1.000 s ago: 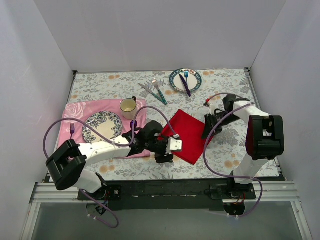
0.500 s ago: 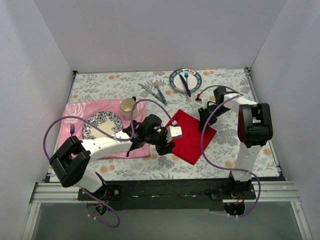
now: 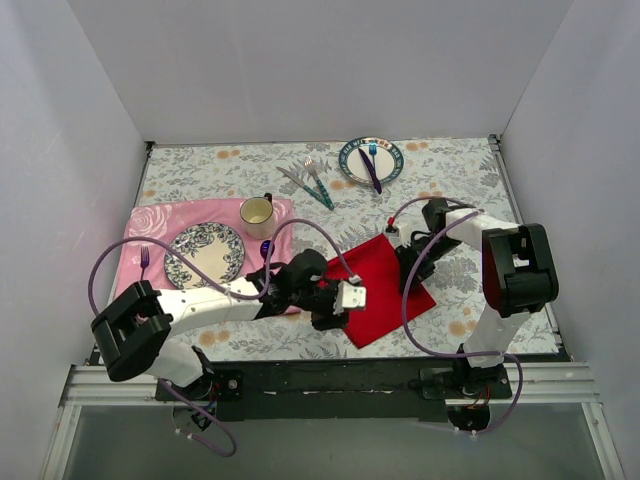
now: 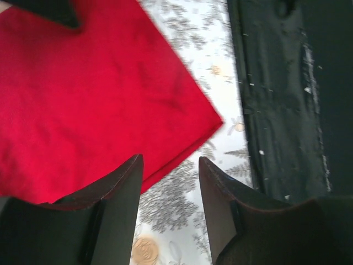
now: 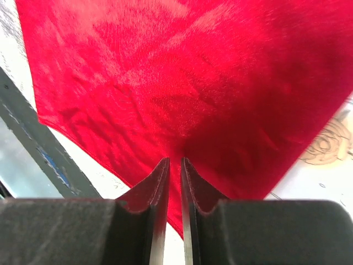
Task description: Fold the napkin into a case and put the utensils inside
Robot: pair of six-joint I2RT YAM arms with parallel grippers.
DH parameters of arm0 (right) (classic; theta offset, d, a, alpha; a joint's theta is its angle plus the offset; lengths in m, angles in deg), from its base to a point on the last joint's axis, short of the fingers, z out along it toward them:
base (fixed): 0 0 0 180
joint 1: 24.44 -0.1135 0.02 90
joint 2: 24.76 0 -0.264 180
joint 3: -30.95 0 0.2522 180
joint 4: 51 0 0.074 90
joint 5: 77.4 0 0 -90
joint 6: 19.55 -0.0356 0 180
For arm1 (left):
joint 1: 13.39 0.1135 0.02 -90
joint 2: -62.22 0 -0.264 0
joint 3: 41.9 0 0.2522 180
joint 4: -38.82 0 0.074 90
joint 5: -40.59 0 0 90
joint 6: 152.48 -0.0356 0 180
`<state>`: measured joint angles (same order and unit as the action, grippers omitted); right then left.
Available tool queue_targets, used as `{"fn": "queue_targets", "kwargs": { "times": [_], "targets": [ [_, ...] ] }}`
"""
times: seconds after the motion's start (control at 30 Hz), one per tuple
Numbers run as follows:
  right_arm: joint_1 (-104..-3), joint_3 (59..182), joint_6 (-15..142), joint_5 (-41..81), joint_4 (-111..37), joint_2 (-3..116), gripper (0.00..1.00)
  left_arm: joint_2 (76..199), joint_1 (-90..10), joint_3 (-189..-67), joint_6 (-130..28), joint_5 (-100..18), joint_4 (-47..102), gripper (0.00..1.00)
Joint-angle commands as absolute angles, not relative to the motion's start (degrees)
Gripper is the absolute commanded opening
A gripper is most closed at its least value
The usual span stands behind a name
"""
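In the top view a pink placemat (image 3: 150, 232) lies at the left of the floral worktop (image 3: 200, 175), carrying a purple fork (image 3: 145, 261), a patterned plate (image 3: 204, 252) and, at its upper right corner, a cup (image 3: 257, 211). Just right of the mat, low in the frame, the left gripper (image 3: 335, 312) sits at the left edge of the napkin (image 3: 385, 290); its wrist camera shows the left gripper (image 4: 168, 163) with fingers spread and nothing between them, one finger over the red hem, the other over bare worktop. The napkin lies flat as a diamond, lower middle of the frame. Above it, near the top middle, the utensils (image 3: 312, 183) rest on the worktop, left of a round plate (image 3: 388, 172) holding a blue fork and a purple knife. At the napkin's right corner the right gripper (image 3: 405, 262) has its fingers closed to a thin slit, the cloth flat beneath the tips in the wrist view (image 5: 174, 161)
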<state>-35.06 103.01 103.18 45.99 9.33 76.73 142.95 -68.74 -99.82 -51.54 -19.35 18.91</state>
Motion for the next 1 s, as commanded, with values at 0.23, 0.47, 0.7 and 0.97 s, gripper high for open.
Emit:
{"fn": "queue_targets", "kwargs": {
  "times": [0.23, 0.47, 0.7, 0.97],
  "targets": [
    [-33.41, 112.12, 96.91, 54.87, 10.14, 75.78, 0.23, 140.44, -82.03, -93.45, -61.42, -26.03, 27.25, 0.44],
    [-33.50, 110.89, 90.76, 58.30, 4.43, 77.01, 0.23, 143.52, -85.63, -93.28, -62.48, -31.92, 32.35, 0.40],
    [-33.41, 110.27, 90.31, 59.01, 3.89, 77.36, 0.23, 146.42, -86.34, -93.62, -66.17, -33.50, 33.85, 0.33],
    [-33.41, 110.98, 90.58, 59.09, 4.42, 78.33, 0.24, 149.76, -86.34, -94.59, -67.76, -33.07, 33.58, 0.31]
  ]
}}
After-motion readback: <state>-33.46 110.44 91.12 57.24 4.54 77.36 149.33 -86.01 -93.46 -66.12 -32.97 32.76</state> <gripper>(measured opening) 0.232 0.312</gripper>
